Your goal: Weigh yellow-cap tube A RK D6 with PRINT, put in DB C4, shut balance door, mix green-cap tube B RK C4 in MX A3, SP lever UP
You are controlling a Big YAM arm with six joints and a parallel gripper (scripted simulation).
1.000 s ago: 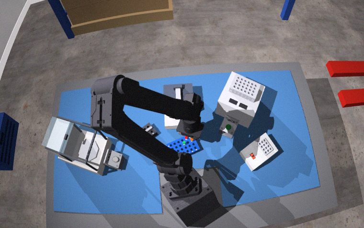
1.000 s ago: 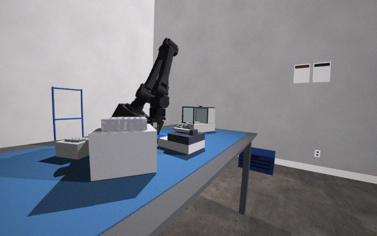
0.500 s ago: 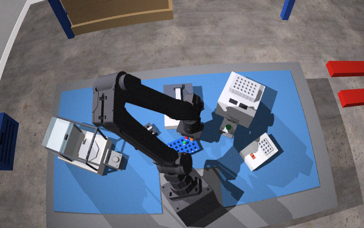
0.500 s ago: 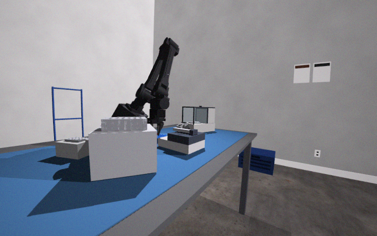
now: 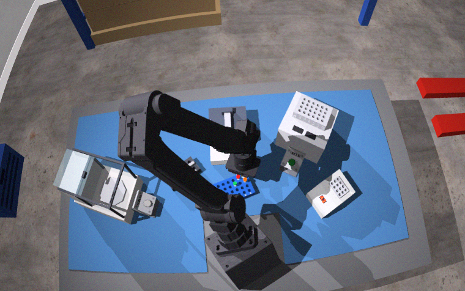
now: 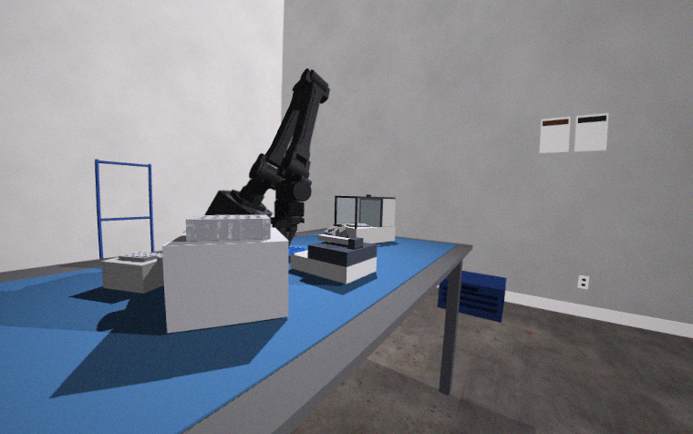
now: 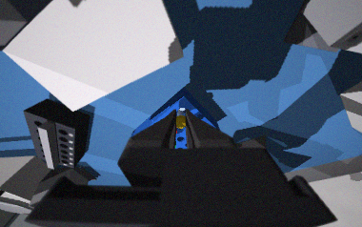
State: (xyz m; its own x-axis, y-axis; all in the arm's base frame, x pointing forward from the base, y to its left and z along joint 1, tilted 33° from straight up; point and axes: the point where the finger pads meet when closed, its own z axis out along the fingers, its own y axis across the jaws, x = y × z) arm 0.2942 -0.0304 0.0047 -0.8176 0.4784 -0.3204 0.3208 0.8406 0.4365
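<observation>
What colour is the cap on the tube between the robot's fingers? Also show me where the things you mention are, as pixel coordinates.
Yellow: the tube's cap (image 7: 181,122) shows best in the wrist view.

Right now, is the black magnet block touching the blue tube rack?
Apart. The wrist view shows bright blue mat between the magnet block and the tube rack.
</observation>
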